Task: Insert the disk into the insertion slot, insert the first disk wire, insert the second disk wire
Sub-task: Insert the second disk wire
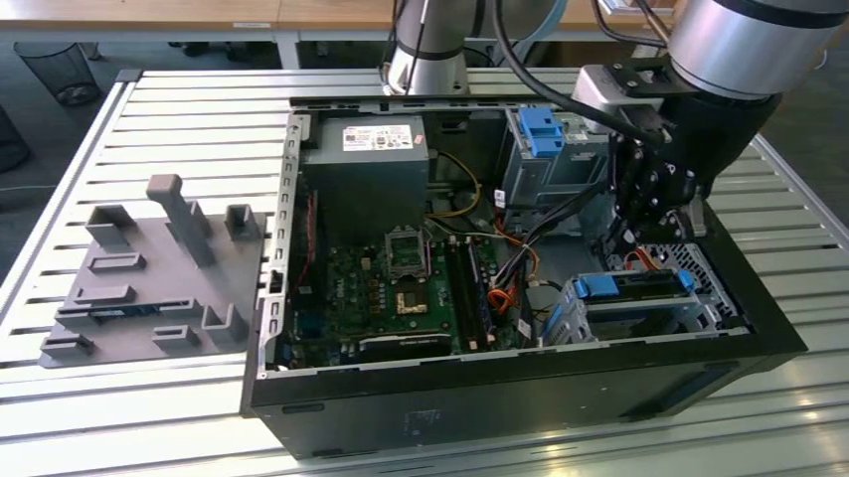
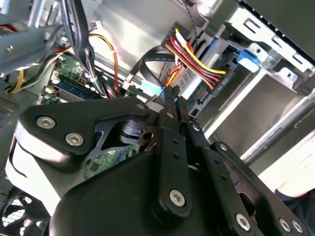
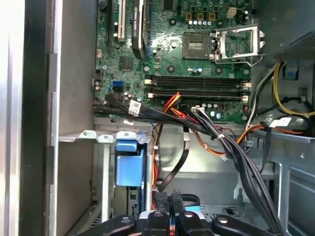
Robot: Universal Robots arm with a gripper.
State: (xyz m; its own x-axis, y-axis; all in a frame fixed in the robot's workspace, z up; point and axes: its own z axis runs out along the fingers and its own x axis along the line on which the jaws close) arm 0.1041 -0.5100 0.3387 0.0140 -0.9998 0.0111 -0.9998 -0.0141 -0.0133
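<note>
The disk (image 1: 634, 285), with its bright blue carrier, lies inside the insertion slot (image 1: 663, 316), the low perforated silver cage at the case's corner on the exterior view's right. My gripper (image 1: 646, 231) reaches down into the case just behind that cage. In both wrist views the gripper (image 2: 170, 93) (image 3: 167, 199) has its fingers pressed together on the end of a flat black wire (image 3: 184, 157) with a pale blue connector (image 2: 150, 89). A yellow, red and orange wire bundle (image 2: 197, 61) runs to the disk's end beside the blue carrier (image 2: 248, 58).
A taller grey cage with a blue tab (image 1: 538, 129) stands behind the gripper. The motherboard (image 1: 398, 288), the power supply (image 1: 365, 164) and thick black cable bundles (image 3: 236, 157) crowd the case. A grey fixture block (image 1: 153, 268) sits on the slatted table at the exterior view's left.
</note>
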